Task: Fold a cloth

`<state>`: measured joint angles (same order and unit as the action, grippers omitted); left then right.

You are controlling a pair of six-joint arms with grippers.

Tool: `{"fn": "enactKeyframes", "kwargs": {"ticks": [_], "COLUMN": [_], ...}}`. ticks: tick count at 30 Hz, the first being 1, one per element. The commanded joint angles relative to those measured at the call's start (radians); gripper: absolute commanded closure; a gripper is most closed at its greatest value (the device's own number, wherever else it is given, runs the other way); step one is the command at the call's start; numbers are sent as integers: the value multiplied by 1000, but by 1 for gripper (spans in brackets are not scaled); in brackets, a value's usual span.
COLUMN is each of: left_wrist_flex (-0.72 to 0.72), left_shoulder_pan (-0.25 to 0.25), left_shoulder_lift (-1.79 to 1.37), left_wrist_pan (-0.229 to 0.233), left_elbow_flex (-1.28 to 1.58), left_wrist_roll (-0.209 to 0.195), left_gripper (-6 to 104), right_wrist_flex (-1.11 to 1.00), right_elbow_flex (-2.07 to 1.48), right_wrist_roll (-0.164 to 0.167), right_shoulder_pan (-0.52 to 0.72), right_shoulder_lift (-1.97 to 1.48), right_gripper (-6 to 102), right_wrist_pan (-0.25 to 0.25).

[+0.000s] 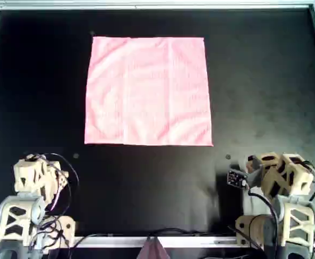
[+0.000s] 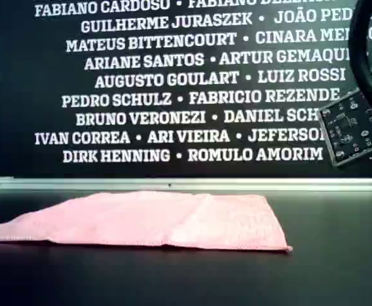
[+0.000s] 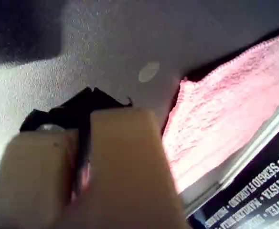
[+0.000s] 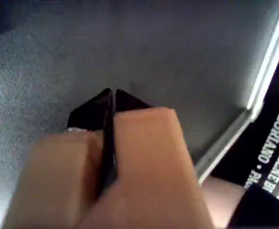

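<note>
Black matte table (image 1: 265, 81) with silver metal rim (image 2: 173, 185) along edges. Behind it, dark wall with white printed names (image 2: 173, 95). Small black circuit board (image 2: 355, 127) hanging at exterior view's right. No containers seen. Pink cloth (image 1: 148, 90) spread flat, unfolded, upper centre of overhead view, faint creases. Left gripper (image 3: 89, 93) pinched closed, empty, near cloth corner, not touching. Right gripper (image 4: 112, 93) likewise clenched, empty, over bare table, well apart from cloth.
</note>
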<state>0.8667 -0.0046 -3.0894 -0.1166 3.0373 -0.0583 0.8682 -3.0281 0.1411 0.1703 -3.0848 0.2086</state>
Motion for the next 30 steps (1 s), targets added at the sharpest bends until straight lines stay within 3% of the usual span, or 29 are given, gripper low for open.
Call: {"fn": "enactKeyframes", "kwargs": {"ticks": [1,16,23,27,30], "left_wrist_flex": [-20,-20,-18,-18,-21], "left_shoulder_pan": [15,6,11,18,6], "left_shoulder_lift": [-2,0,0,0,-2], "left_wrist_pan": [5,3,-11,5,-12], "left_elbow_flex": [-11,-11,-11,-11,-12], "left_wrist_roll": [5,23,12,9,18], "left_gripper": [98,99,99,98,98], "right_wrist_flex": [-14,-26,-26,-29,-44], "right_elbow_flex": [-11,-11,-11,-11,-3], "right_wrist_roll": [6,8,6,-5,-5], "right_shoulder_pan": [6,3,9,9,9], "right_shoulder_lift": [-32,-32,-32,-32,-32], "right_gripper": [94,93,93,93,92], "right_wrist_pan": [-3,-3,-3,0,11]}}
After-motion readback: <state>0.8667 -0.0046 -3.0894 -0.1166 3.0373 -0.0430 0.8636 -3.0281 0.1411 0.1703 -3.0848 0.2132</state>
